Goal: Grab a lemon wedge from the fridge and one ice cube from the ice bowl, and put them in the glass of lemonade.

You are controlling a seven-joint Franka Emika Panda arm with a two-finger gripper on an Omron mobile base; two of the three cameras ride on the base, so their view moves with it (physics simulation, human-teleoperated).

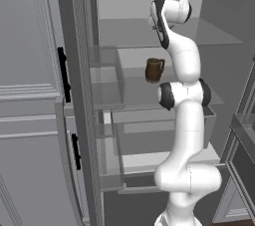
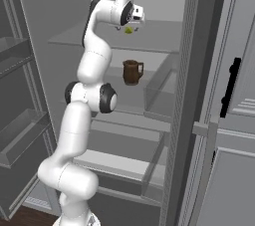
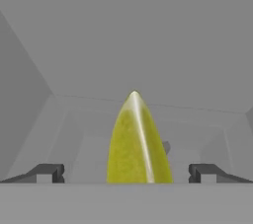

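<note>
Lemon wedge between my spread fingers, not yet pinched.

My gripper (image 3: 126, 172) straddles the lemon wedge (image 3: 136, 144), apparently on the fridge (image 2: 199, 70) upper shelf well back from its front edge; closing off-centre could squirt it backward, above the brown mug (image 2: 132, 72).

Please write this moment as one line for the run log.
stage: lemon pickup | fridge: open | pincer: open, either side of lemon wedge | wedge: not gripped | brown mug: shelf below

No readable text, labels, brands or numbers — no signs on anything — all surfaces blank
</note>
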